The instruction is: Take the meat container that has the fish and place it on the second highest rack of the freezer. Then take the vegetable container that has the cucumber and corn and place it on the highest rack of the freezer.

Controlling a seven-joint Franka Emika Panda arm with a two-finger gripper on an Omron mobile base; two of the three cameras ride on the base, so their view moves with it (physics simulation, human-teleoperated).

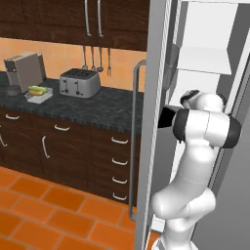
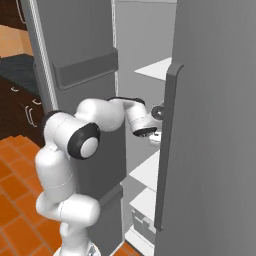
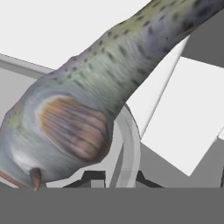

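1. I've got the arm (image 2: pixel 95 120) reaching into the open freezer (image 2: pixel 210 125), wrist tucked behind the door edge so the load clears it.
2. Claw's partly closed. Hand cam is right up against the fish (image 3: pixel 100 92) with a pale container rim (image 3: pixel 129 144) under it, so I figure it's pinching that container.
3. White racks (image 2: pixel 152 67) sit above and below the hand; can't tell yet which one it's lined up with.
4. Veg container (image 1: pixel 39 93) with cucumber and corn waits on the counter (image 1: pixel 97 110) by the toaster (image 1: pixel 79 82).
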